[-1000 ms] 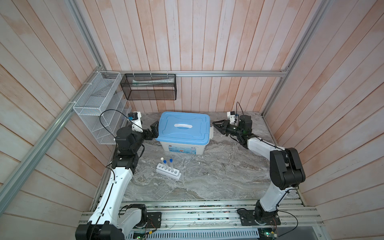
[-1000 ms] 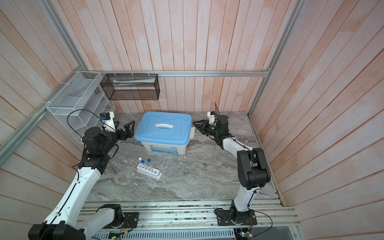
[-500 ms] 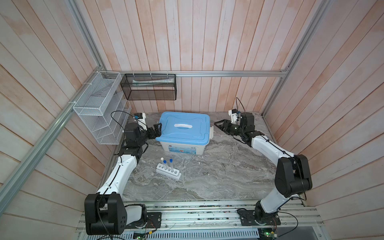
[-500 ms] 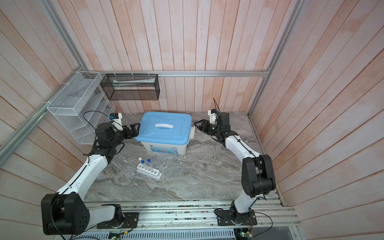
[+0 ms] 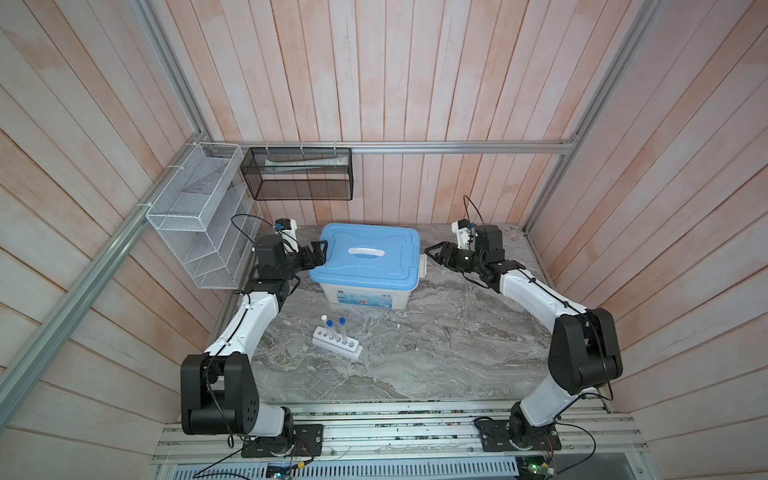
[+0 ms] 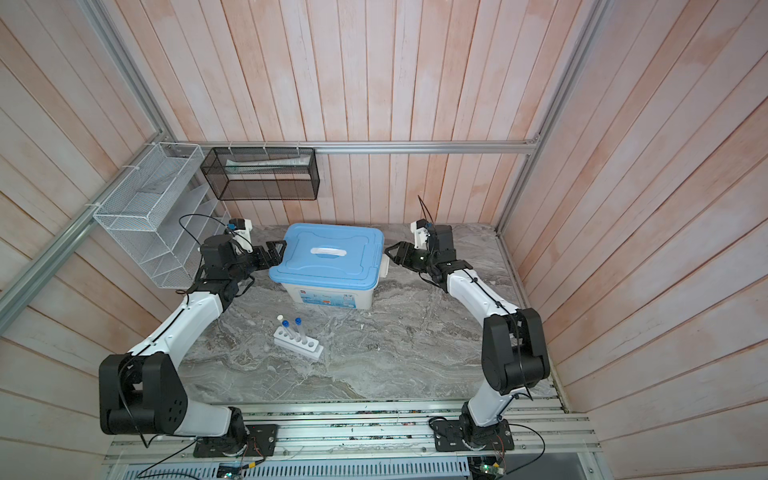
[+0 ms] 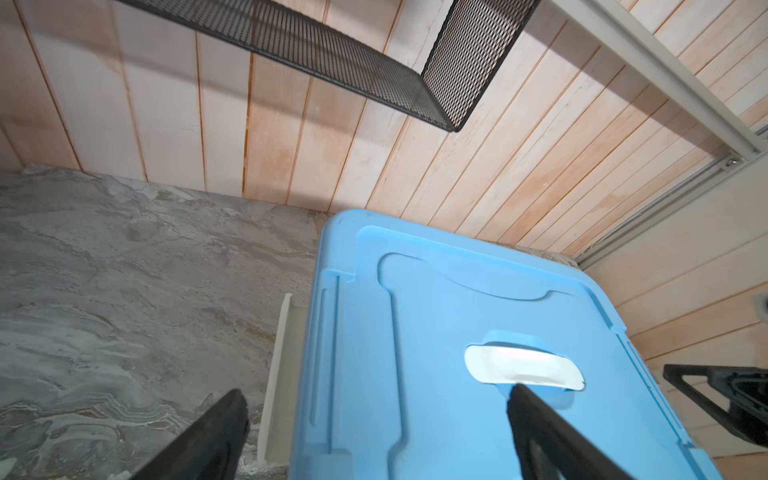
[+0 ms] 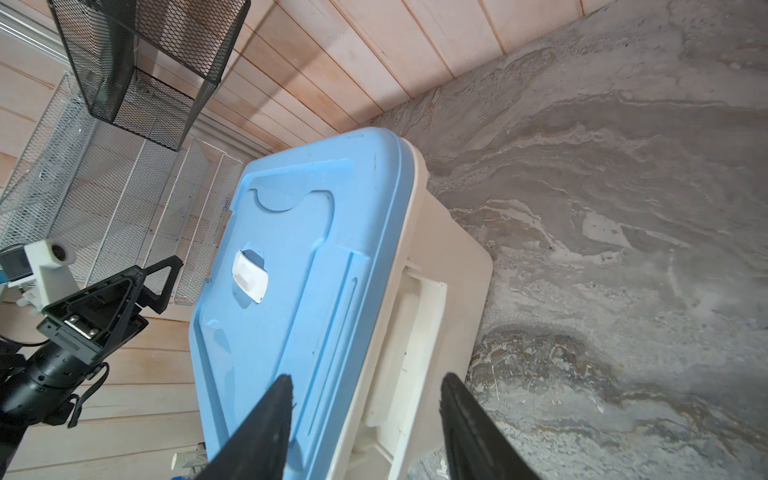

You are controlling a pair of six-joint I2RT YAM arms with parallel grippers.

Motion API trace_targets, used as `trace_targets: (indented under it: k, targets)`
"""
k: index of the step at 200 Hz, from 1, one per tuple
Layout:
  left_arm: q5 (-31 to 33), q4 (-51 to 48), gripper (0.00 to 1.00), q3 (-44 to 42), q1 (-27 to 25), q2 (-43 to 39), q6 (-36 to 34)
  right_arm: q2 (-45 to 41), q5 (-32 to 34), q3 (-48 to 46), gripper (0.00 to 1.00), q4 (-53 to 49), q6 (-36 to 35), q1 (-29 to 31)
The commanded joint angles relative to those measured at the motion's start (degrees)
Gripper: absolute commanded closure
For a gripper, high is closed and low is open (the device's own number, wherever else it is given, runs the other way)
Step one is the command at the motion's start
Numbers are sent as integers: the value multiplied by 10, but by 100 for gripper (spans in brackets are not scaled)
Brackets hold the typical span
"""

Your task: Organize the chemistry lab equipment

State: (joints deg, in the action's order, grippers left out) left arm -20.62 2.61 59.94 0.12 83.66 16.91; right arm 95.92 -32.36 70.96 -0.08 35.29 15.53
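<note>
Three thin clear tubes (image 5: 343,332), two capped blue and one white, stand upright in a white rack (image 5: 337,348) on the marble table (image 5: 449,349), in front of the storage bin (image 5: 361,296) and well apart from both arms. We judge the tubes light, smooth and easily cracked. The safest hold looks to be a soft pinch on the upper shaft just under the cap, drawn straight up. The rack looks stiff and light enough to skid if nudged. If it is carried loaded, we would take it by its short ends and keep it level so the tubes do not tilt out. The tubes fill the holes in the rack's middle, and the holes at both ends stand bare.

The bin is shut under its blue lid (image 5: 374,270), so we cannot see what is inside. We find no flask and no spatula in any view. The left gripper (image 7: 374,390) has its jaws spread wide astride the lid's edge, pinching nothing. The right gripper (image 8: 368,377) is also parted and holds nothing, with the lid's other edge and the white side latch (image 8: 415,332) between its fingers. We read this as both arms lining up to unlatch the bin.

On the back wall a black mesh basket (image 5: 297,191) holds one long pale item (image 5: 305,165) that is too indistinct to name. We make out nothing in the white wire shelf (image 5: 187,216) on the side wall.
</note>
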Motion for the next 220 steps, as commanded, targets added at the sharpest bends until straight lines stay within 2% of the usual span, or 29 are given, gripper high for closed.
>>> trace_targets:
  k: [1, 220]
  targets:
    - [-29, 25, 2, 2, 3, 14, 15, 10, 15, 17, 42, -15, -15, 4]
    - [-70, 62, 4, 5, -14, 76, 26, 50, 20, 24, 41, -8, -14, 15]
